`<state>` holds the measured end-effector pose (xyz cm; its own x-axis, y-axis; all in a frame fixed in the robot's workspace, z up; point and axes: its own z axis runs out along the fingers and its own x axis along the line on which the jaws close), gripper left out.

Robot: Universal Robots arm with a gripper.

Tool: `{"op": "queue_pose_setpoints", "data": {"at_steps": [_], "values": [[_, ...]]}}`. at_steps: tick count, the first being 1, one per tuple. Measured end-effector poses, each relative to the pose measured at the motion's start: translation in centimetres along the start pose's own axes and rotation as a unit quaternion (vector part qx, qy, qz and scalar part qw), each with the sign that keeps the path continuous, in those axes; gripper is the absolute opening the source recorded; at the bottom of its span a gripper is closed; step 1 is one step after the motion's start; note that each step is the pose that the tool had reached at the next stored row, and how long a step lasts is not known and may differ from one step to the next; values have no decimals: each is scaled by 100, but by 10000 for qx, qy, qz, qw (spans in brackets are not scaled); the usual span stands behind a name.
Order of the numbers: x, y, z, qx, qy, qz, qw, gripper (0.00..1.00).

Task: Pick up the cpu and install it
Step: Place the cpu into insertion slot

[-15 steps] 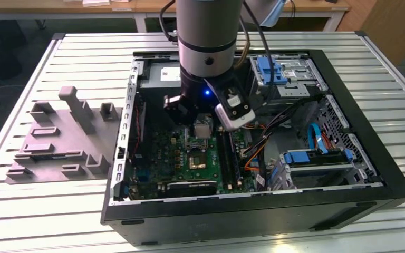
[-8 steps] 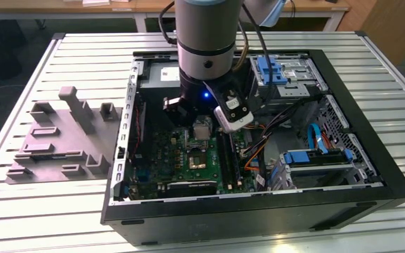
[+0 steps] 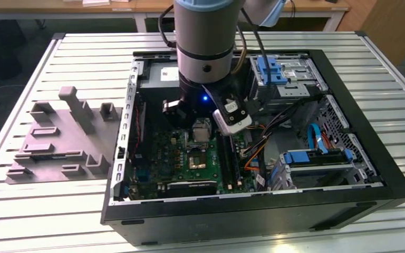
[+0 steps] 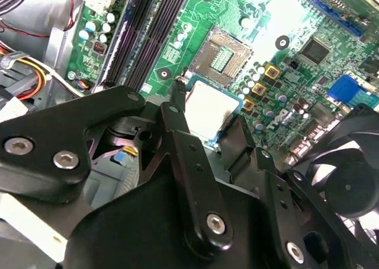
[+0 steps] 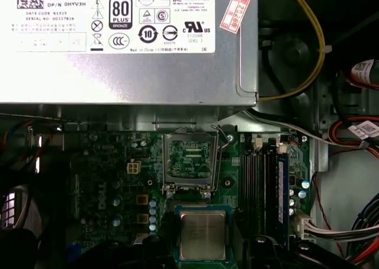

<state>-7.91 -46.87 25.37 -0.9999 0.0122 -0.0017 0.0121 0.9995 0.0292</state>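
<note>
The cpu is pinched at opposite edges by the pincer, metal lid toward the camera in both wrist views. It is held just above the motherboard, beside the socket and not in it. The socket is seen open, its contact field exposed and its frame unoccupied. Memory slots are seen alongside the socket. The power supply carries a white printed label with certification marks and a barcode, plus a small red-and-white sticker with digits. In the exterior view the arm is lowered into the open computer case, which is laid on its side on the slatted table. A grey tray with upright blocks is placed beside the case, toward the exterior view's left.
</note>
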Motion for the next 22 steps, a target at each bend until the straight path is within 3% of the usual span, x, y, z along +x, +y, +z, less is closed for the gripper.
{"op": "queue_pose_setpoints", "data": {"at_steps": [22], "values": [[23,-103,360,1,53,-129,9999,47]]}}
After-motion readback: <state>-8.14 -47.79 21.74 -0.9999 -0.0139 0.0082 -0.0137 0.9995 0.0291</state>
